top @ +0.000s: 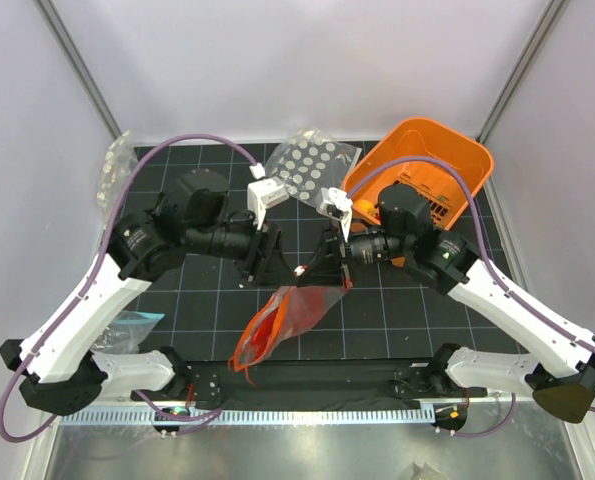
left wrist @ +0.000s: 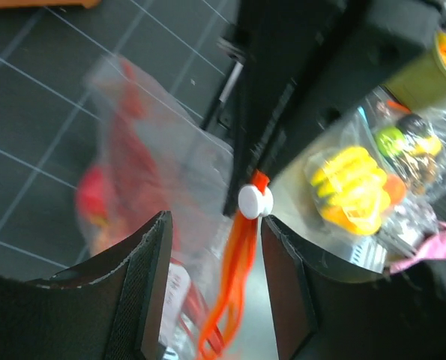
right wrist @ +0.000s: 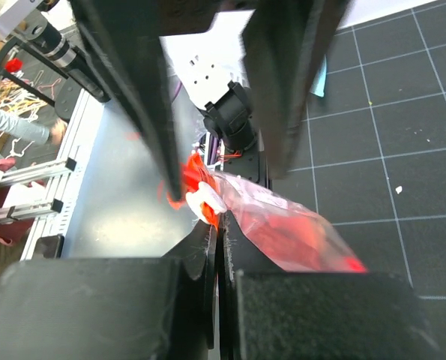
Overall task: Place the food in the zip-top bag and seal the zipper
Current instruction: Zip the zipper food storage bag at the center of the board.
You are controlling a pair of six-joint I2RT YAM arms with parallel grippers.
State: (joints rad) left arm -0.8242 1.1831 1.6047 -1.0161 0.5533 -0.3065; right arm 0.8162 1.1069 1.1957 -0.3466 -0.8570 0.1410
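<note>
Black gridded mat (top: 207,300) beneath zip-top bag (top: 287,315); white walls (top: 277,60).

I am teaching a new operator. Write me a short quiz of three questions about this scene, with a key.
1. True or false: the red plastic toy food is inside the clear plastic zip-top bag.
2. The right gripper is: A open; B shut on the bag; C out of view.
3. Fill in: the slotted plastic basket is ___ in colour.
Key: 1 true; 2 B; 3 orange.
</note>
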